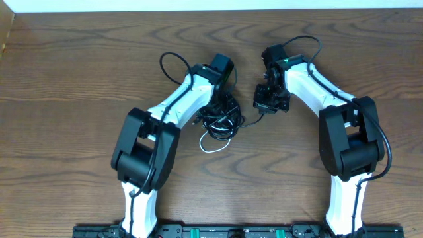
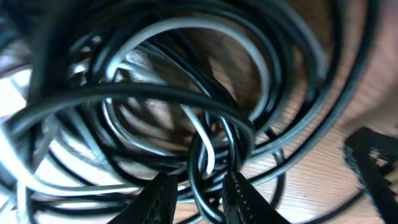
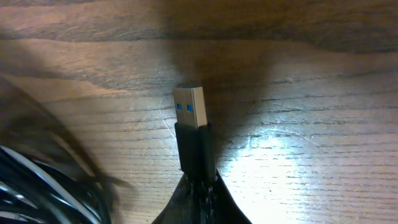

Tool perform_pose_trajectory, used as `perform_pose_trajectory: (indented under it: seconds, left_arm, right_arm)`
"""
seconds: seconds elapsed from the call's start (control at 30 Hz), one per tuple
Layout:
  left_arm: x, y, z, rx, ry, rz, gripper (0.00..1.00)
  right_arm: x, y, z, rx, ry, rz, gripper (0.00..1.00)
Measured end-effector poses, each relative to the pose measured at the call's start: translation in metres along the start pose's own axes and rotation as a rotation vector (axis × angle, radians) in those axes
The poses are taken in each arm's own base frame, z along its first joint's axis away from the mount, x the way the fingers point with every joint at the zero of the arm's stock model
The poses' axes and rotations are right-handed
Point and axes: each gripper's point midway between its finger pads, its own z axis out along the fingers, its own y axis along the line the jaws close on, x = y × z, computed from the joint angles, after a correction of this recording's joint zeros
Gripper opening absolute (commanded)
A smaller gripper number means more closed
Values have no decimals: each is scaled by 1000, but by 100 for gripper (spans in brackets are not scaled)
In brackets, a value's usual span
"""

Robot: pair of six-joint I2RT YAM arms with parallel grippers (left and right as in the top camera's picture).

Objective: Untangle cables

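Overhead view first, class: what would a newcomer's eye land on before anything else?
The knot of black cables in the middle of the table, with a white loop trailing out toward the robot. The left claw straddles one black strand; the right claw pinches a blue-tongued USB plug.

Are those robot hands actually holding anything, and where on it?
The right hand pinches a black plug housing, just behind its metal USB tip. The left hand straddles a black loop; grip uncertain.

Both my arms bend inward, wrists pitched down: left gripper [image 2: 199,188] narrowly parted, right gripper [image 3: 198,190] pinched tight on a cable [image 3: 193,144].
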Motion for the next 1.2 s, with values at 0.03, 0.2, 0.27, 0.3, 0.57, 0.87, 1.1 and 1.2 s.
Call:
perform_pose_trajectory:
  seconds: [0.03, 0.2, 0.27, 0.3, 0.57, 0.87, 1.1, 1.2]
  left_arm:
    - [1, 0, 2, 1, 10, -2, 21]
    - [4, -3, 3, 20, 37, -6, 19]
    - [6, -5, 3, 35, 56, -8, 19]
    - [7, -6, 2, 42, 63, -9, 18]
    - [13, -11, 0, 79, 116, -17, 19]
    - [13, -10, 0, 72, 111, -20, 19]
    - [5, -5, 1, 39, 67, -121, 19]
    - [6, -4, 3, 30, 60, -162, 19]
  right_arm:
    - [0, 0, 0, 0, 0, 0, 1]
    - [0, 0, 0, 0, -1, 0, 1]
    - [0, 0, 0, 0, -1, 1, 1]
    - [0, 0, 0, 0, -1, 0, 1]
    - [-1, 0, 0, -1, -3, 0, 1]
    - [-1, 0, 0, -2, -3, -1, 1]
    - [-1, 0, 0, -2, -3, -1, 1]
    - [-1, 0, 0, -2, -3, 0, 1]
